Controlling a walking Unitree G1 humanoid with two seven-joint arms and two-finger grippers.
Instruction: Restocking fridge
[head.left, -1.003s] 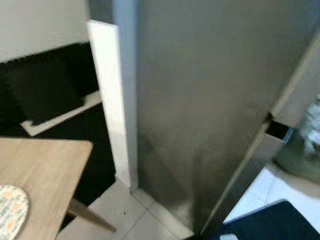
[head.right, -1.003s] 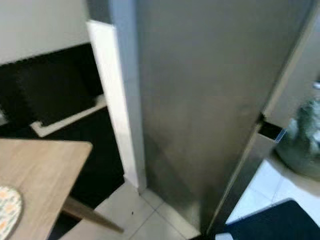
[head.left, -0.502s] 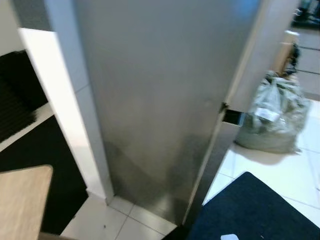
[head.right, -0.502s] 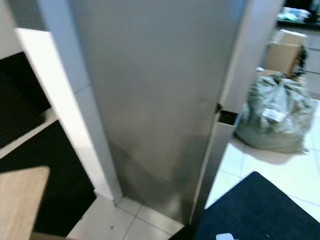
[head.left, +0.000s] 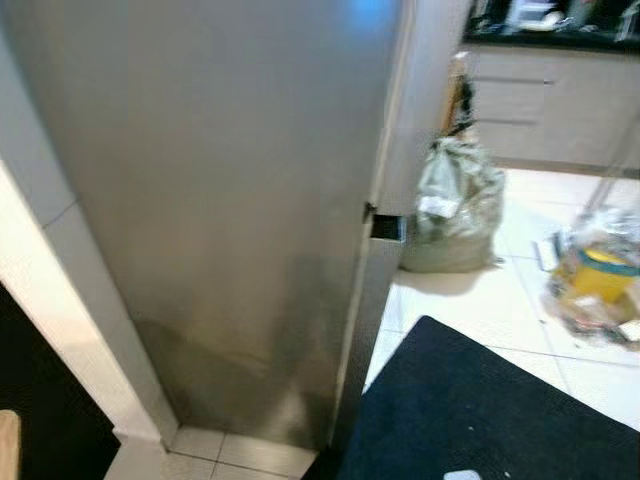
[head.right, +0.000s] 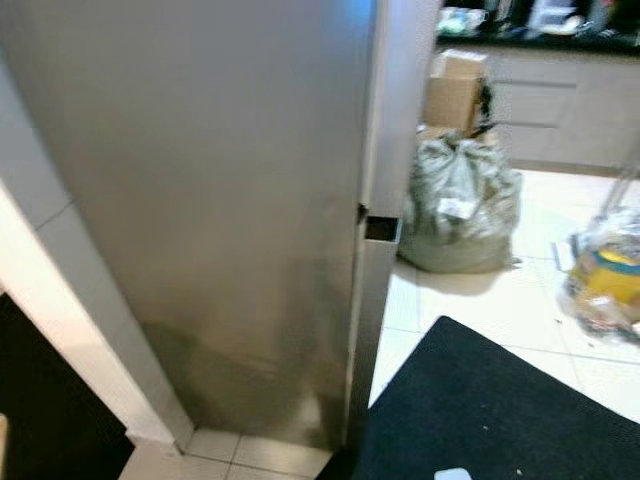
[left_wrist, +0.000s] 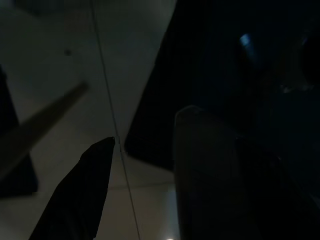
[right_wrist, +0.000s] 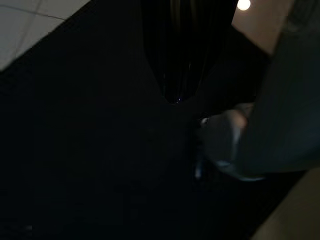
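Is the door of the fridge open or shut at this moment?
Shut, it seems: the steel fridge shows no gap or interior, though blur hides the door seam.

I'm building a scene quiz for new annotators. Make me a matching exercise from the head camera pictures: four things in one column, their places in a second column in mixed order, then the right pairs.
Things:
1. tall stainless steel fridge
2. dark blue floor mat
3. tied grey-green plastic bag
4. brown cardboard box

Places:
A. behind the grey-green bag, near the cabinets
B. on the white tiles beside the fridge's far corner
C. on the floor in front of the fridge's door side
D. at the left, taking up most of the view

Pairs: 1-D, 2-C, 3-B, 4-A
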